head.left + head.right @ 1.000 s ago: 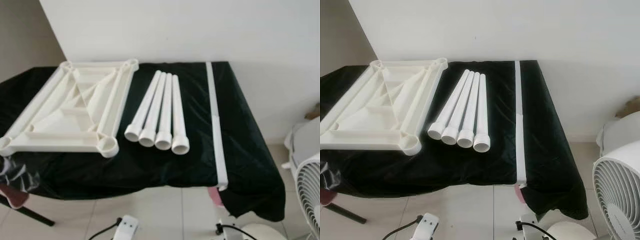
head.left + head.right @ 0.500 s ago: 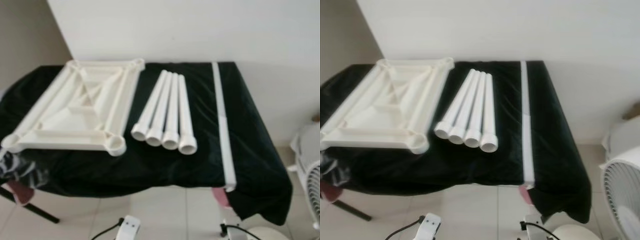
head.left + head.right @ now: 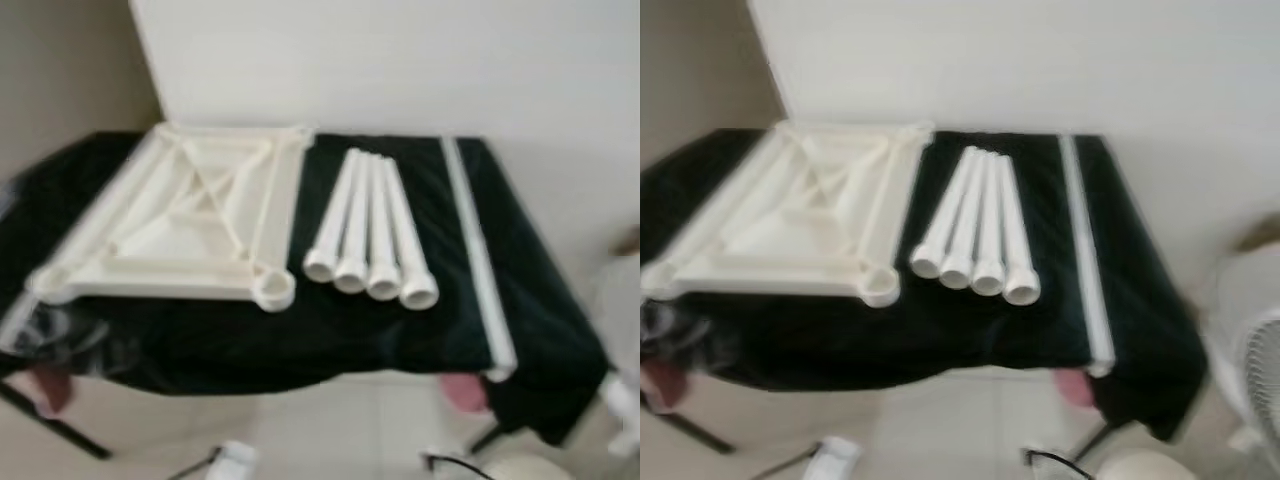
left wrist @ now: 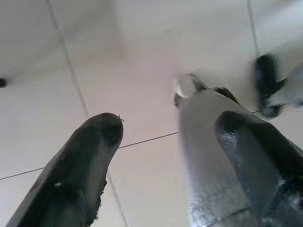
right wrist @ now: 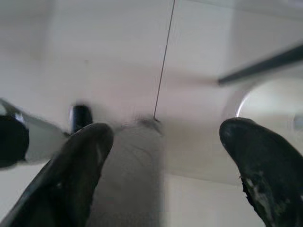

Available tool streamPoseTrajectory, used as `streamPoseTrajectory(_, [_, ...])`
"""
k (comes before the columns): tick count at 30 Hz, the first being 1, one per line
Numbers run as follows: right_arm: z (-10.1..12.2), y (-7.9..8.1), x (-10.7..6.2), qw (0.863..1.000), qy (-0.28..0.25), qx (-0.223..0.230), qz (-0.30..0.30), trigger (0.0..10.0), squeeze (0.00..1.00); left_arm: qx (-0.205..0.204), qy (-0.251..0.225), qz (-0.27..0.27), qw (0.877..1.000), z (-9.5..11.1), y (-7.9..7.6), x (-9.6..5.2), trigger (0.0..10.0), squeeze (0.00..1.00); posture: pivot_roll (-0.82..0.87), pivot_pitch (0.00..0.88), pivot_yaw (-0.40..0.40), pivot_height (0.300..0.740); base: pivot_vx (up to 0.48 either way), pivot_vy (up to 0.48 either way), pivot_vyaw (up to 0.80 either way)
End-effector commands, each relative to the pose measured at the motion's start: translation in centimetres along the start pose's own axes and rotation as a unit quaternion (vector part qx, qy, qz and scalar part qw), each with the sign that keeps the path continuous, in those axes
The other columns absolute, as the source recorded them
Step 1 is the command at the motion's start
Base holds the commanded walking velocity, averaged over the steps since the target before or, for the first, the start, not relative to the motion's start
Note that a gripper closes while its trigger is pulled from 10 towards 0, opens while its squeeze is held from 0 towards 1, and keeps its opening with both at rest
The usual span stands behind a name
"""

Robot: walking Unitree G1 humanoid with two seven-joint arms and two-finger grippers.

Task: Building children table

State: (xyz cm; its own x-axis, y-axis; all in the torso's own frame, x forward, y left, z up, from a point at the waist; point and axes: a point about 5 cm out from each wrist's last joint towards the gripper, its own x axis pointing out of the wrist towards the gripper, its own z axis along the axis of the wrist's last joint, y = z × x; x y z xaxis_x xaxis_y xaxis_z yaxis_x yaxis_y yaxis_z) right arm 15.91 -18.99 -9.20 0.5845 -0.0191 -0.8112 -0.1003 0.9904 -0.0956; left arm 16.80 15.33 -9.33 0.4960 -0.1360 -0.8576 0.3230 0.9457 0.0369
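1. The upside-down tabletop frame (image 3: 175, 225) lies at the left of the black-draped table (image 3: 330, 330).
2. Four white legs (image 3: 372, 235) lie side by side just right of it.
3. The left gripper (image 4: 165, 137) and right gripper (image 5: 163, 142) hang spread and empty over floor tiles, well apart from the parts.

Black-draped table (image 3: 330, 340), white tabletop frame (image 3: 180, 225), four legs (image 3: 372, 235), white strip (image 3: 478, 255)

Two long, glossy black fingers (image 4: 80, 175) on the left gripper (image 4: 168, 127), rounded at the tips and slightly scuffed; the same dark, blunt-tipped pair (image 5: 80, 170) on the right gripper (image 5: 165, 132), with pale specks near one tip.
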Motion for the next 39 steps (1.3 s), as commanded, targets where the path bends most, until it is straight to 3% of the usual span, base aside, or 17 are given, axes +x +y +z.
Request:
streamPoseTrajectory(1, [-1.07,-0.14,-0.25,1.0,0.02,0.004,-0.003,10.0,0.0,-0.005,0.014,-0.002,1.0,-0.77,-0.53,-0.04,10.0,0.0,-0.02,0.0,0.037,0.74,0.0,0.398,0.0])
streamPoseTrajectory(14, [-1.47,-0.14,-0.37,1.0,0.024,0.003,-0.003,10.0,0.0,-0.001,0.017,0.0,1.0,-1.04,-0.6,-0.09,10.0,0.0,-0.02,0.0,0.037,0.74,0.0,0.387,0.0])
streamPoseTrajectory(30, [-1.83,-0.21,-0.52,1.0,0.022,0.006,-0.007,10.0,0.0,0.026,0.008,-0.004,1.0,-1.05,-0.77,-0.12,10.0,0.0,-0.01,0.0,0.041,0.74,0.0,0.0,0.0])
streamPoseTrajectory(39, [-1.81,-0.19,-0.6,1.0,0.008,0.015,-0.006,10.0,0.0,0.009,-0.014,-0.026,1.0,-0.84,-1.14,-0.16,10.0,0.0,-0.01,0.0,0.038,0.74,0.0,0.0,0.0])
